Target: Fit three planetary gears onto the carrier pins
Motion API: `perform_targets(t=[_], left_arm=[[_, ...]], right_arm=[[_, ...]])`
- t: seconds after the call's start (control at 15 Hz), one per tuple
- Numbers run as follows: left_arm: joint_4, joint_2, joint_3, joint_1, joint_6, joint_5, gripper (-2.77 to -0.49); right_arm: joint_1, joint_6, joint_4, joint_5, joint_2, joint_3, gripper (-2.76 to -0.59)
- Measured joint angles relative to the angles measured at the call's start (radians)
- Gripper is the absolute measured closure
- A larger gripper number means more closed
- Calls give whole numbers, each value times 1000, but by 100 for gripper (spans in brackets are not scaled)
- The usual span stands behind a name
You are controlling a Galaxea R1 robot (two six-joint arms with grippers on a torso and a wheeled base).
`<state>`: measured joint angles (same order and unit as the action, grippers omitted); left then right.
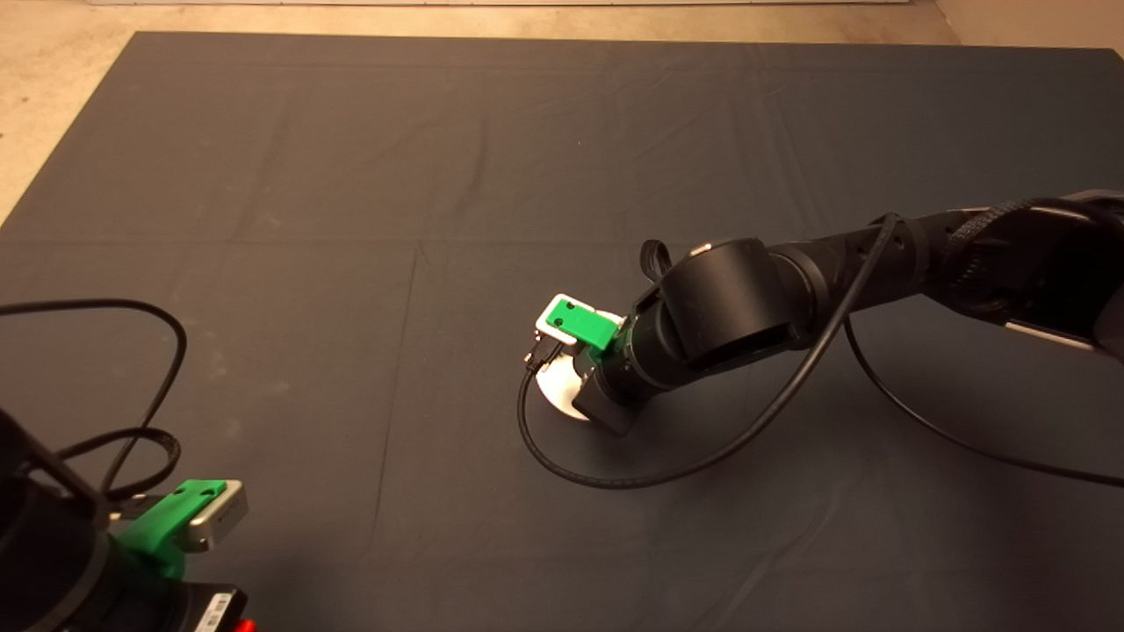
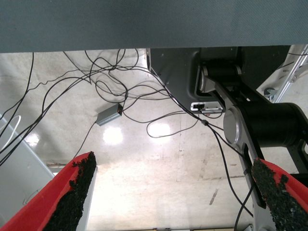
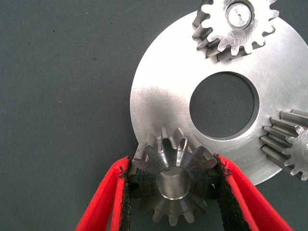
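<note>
My right gripper (image 3: 172,166) is shut on a planetary gear (image 3: 173,180), with one black pad pressed against each side of its teeth. This gear sits at the rim of the shiny round disc (image 3: 159,101), and no pin end shows in its centre hole. Two more gears (image 3: 236,24) (image 3: 291,147) sit on the disc, the first with a carrier pin (image 3: 239,16) through its hole. In the head view the right arm covers most of the disc (image 1: 558,391) at mid-mat. My left gripper (image 2: 174,163) is open, parked at the mat's near-left corner (image 1: 189,518).
A black cable (image 1: 615,478) loops on the mat in front of the right wrist. Another cable (image 1: 149,386) curls near the left arm. The left wrist view shows the floor beyond the mat with loose wires (image 2: 120,96) and a robot base (image 2: 260,120).
</note>
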<state>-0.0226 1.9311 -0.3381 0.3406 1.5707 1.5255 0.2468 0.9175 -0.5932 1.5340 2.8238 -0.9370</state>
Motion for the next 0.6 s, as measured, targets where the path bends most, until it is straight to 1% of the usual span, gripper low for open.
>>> perform_targets(t=[0.6], left_arm=[[0,0,0,0,2,0,-233]], right_arm=[[-1,0,0,0,-1,0,-101]])
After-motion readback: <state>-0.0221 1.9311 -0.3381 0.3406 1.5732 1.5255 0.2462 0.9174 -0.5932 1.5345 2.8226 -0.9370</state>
